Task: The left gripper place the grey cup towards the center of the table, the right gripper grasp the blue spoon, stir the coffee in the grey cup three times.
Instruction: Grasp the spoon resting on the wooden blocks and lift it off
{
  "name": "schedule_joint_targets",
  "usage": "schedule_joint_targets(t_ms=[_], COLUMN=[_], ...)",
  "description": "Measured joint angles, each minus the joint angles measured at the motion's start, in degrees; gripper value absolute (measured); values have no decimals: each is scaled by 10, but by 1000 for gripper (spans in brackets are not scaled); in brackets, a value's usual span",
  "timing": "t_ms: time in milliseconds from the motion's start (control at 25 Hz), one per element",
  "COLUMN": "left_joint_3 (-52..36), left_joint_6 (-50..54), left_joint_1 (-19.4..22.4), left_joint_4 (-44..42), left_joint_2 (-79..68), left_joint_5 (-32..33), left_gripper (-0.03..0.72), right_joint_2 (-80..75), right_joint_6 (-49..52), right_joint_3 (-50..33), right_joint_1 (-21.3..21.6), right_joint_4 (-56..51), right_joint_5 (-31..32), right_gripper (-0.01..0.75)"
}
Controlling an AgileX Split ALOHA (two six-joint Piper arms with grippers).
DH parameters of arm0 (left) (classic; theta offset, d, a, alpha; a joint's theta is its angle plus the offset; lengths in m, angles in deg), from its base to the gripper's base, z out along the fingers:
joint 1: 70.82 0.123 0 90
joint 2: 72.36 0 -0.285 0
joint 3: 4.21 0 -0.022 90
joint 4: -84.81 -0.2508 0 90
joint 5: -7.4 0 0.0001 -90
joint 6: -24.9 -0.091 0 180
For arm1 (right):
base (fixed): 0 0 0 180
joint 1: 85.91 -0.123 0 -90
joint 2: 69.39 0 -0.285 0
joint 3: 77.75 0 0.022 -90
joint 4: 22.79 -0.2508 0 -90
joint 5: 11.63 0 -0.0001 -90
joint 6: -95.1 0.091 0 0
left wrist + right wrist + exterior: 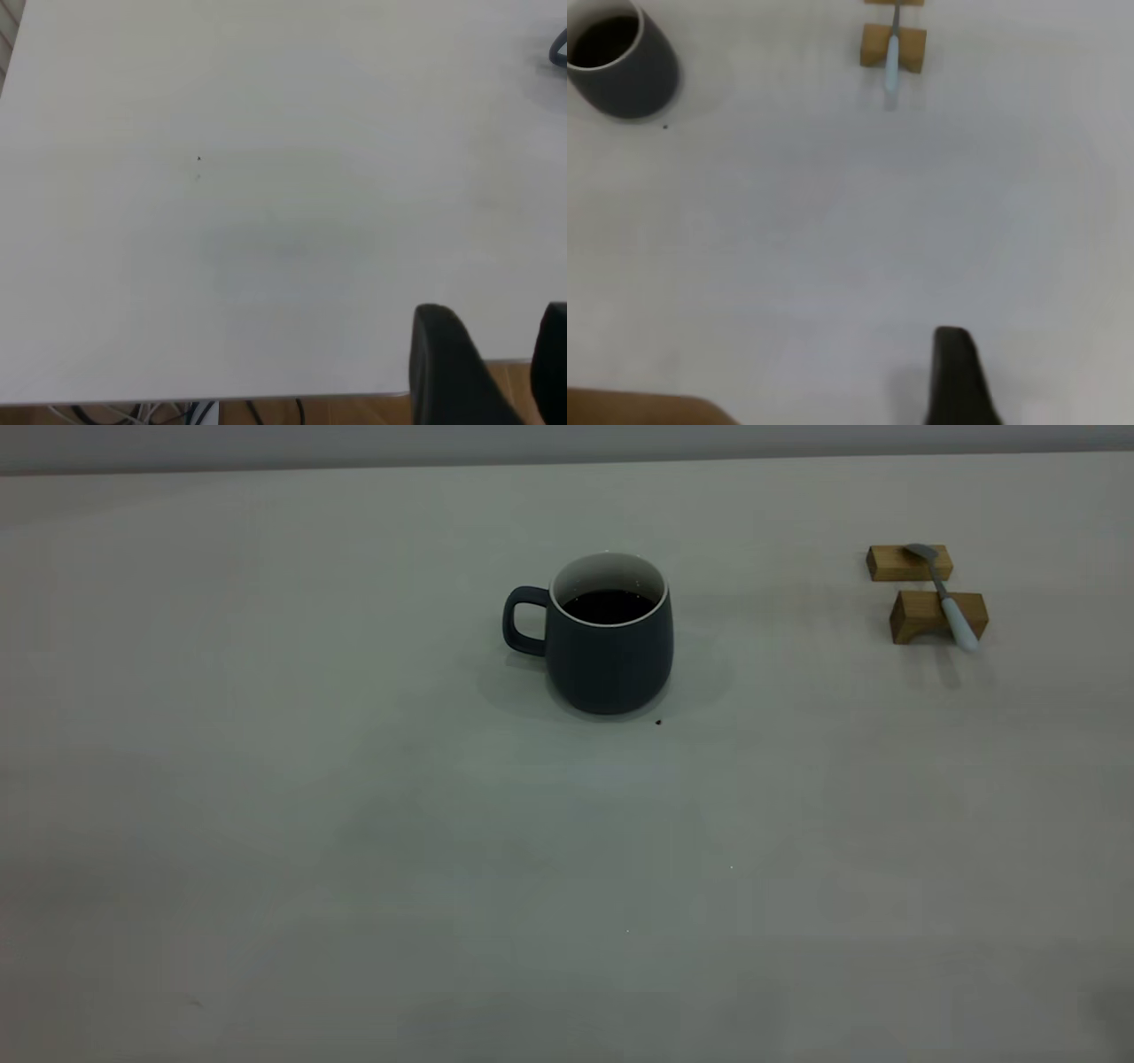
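Note:
The grey cup stands upright near the middle of the table, handle toward the left, with dark coffee inside. Far to the right, the blue spoon lies across two wooden blocks, its bowl on the far one. No gripper shows in the exterior view. In the left wrist view my left gripper hangs open over the table's edge with nothing between its fingers. In the right wrist view a black part of my right gripper hovers over bare table, far from the spoon and the cup.
The two wooden blocks hold the spoon off the table. A tiny dark speck lies just in front of the cup. Past the table's edge, wooden floor and cables show.

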Motion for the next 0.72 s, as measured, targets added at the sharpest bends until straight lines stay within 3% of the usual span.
schedule_joint_targets(t_ms=[120, 360, 720], left_joint_3=[0, 0, 0], left_joint_6=[0, 0, 0], left_joint_1=[0, 0, 0], left_joint_4=[0, 0, 0], left_joint_2=[0, 0, 0], left_joint_5=[0, 0, 0], left_gripper=[312, 312, 312], right_joint_2=[-109, -321, -596], right_joint_6=[0, 0, -20], right_joint_3=[20, 61, 170], right_joint_1=[0, 0, -35], right_joint_4=[8, -2, -20], right_joint_5=[-54, -128, -174], right_gripper=[593, 603, 603])
